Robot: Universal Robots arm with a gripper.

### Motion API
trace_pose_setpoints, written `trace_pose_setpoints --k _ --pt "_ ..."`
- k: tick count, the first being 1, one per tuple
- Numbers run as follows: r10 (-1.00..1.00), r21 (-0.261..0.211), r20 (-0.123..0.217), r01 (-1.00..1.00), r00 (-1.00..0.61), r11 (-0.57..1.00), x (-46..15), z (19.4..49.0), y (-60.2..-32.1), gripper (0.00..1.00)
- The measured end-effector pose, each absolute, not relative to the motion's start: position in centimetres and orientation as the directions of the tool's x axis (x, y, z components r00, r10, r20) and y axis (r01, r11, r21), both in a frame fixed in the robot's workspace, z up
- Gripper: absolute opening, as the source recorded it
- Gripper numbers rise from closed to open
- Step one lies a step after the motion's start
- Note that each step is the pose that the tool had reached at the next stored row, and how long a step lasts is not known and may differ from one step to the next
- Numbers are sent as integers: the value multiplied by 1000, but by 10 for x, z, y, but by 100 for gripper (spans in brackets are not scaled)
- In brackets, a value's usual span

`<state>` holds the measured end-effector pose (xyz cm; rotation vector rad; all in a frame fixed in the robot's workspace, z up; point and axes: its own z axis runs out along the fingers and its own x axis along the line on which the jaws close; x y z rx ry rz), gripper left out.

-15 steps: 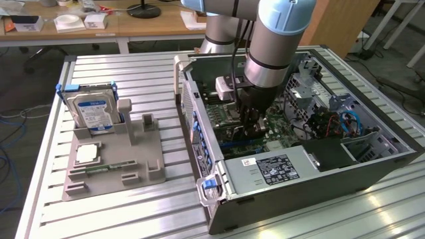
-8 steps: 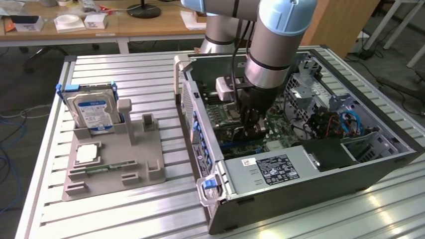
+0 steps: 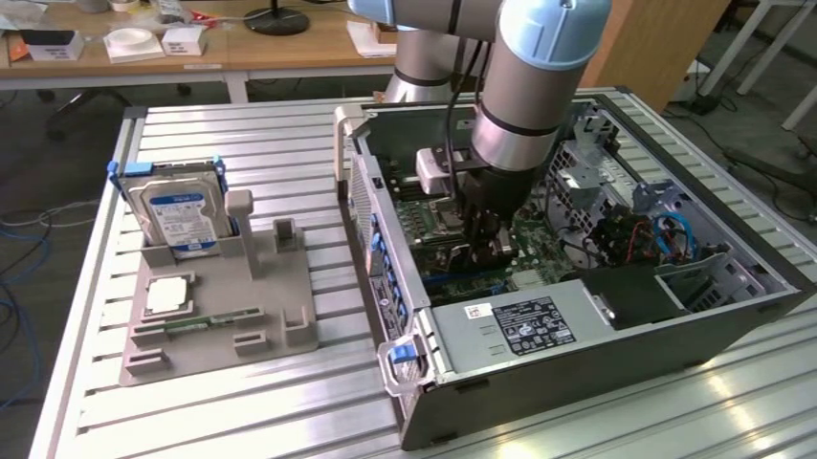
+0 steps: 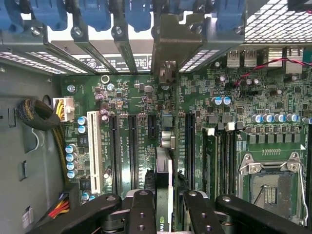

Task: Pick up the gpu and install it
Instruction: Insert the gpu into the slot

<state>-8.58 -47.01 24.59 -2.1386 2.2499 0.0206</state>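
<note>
the gripper [image 4: 165,207] is clamping the gpu [image 4: 163,183] edge-on over the motherboard [image 4: 146,102]; thin, stiff, light, likely fragile; best gripped by its top edge.

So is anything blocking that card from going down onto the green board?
Nothing visible does. The jaws hold the card edge-on just above the board, over its long slots, and the stretch beneath it looks bare. In the exterior view, the arm hides that spot.

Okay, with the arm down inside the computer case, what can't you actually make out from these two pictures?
- Whether the gpu is seated in its slot: wrist view, the pincer fingers cover its lower part.
- The pincer tips in the exterior view: hidden behind the gripper's own body.
- The power supply label text: too small.
</note>
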Motion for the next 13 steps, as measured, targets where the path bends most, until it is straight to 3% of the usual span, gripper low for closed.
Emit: trace_pose_setpoints --k 13 --pt "-997 -16 -36 -998 -66 66 -86 246 -470 27"
